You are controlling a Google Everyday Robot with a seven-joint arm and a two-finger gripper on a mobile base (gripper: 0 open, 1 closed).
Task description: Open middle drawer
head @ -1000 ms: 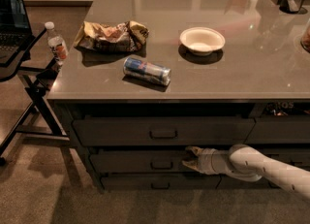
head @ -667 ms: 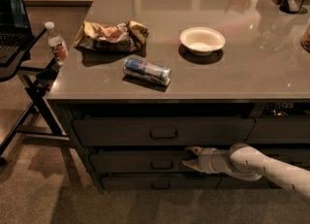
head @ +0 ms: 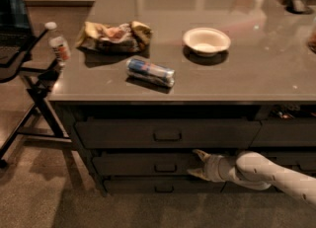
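Observation:
The middle drawer (head: 143, 165) is the dark flat front between a taller drawer above and a thinner one below, under the left part of the counter. Its small rectangular pull (head: 165, 168) sits at its centre. My gripper (head: 196, 165) reaches in from the lower right on a white arm (head: 266, 172) and is at the right end of this drawer front, to the right of the pull. It is open, with one finger (head: 200, 155) pointing up-left near the drawer's top edge and the other low near its bottom edge. Nothing is held between them.
On the grey countertop (head: 247, 74) lie a crumpled chip bag (head: 114, 35), a can on its side (head: 150, 72) and a white bowl (head: 206, 41). A water bottle (head: 59, 45) stands on a black folding stand (head: 34, 89) at the left. The top drawer (head: 167, 134) and bottom drawer (head: 163, 187) bracket the middle one.

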